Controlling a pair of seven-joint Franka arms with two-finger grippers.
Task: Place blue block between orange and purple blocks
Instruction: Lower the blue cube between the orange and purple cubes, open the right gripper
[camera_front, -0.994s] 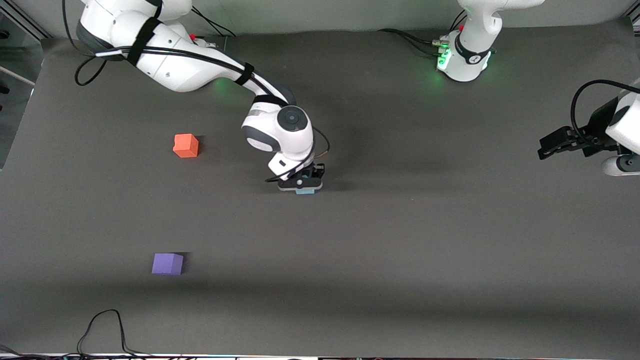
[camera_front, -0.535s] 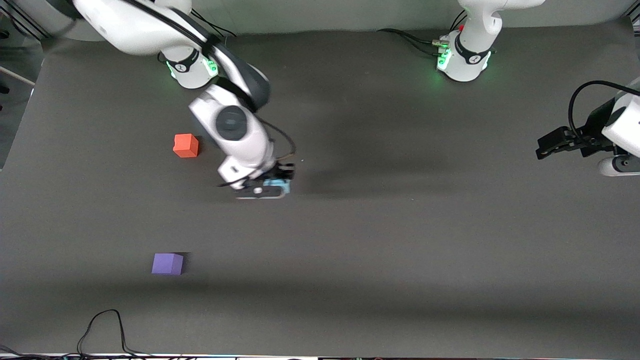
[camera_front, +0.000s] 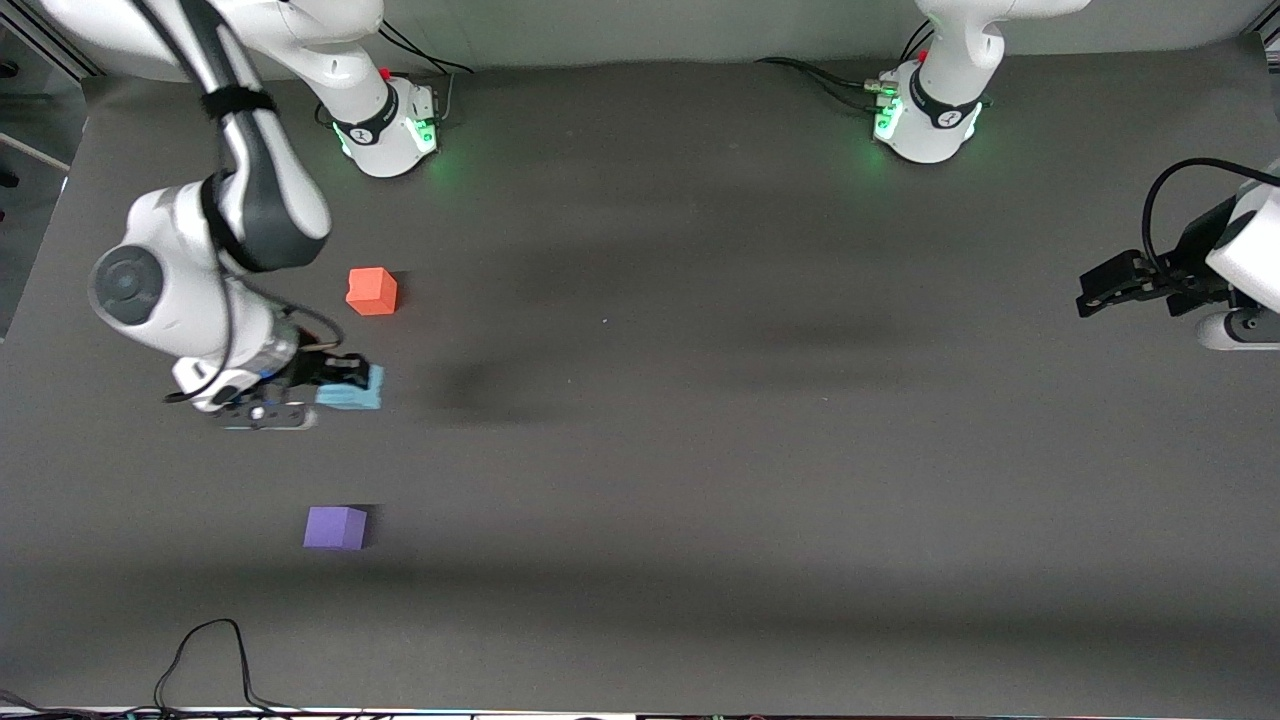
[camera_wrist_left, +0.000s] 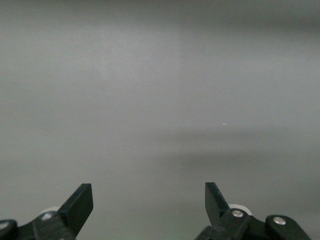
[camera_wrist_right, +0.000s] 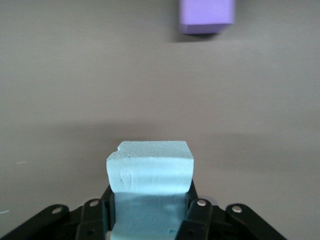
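My right gripper (camera_front: 345, 388) is shut on the pale blue block (camera_front: 352, 393) and holds it up over the mat between the orange block (camera_front: 372, 291) and the purple block (camera_front: 335, 527). In the right wrist view the blue block (camera_wrist_right: 150, 172) sits between the two fingers, with the purple block (camera_wrist_right: 207, 16) on the mat farther off. The orange block is nearer the robots' bases, the purple block nearer the front camera. My left gripper (camera_front: 1090, 295) is open and empty, waiting at the left arm's end of the table; it shows only bare mat between its fingertips (camera_wrist_left: 82, 200).
A dark grey mat (camera_front: 700, 450) covers the table. The two arm bases (camera_front: 385, 125) stand along the edge farthest from the front camera. A black cable (camera_front: 210, 650) loops at the mat's edge nearest the front camera, near the purple block.
My right gripper has carried the blue block from the middle of the mat toward the right arm's end, to over the gap between the orange and purple blocks. The left arm has stayed put.
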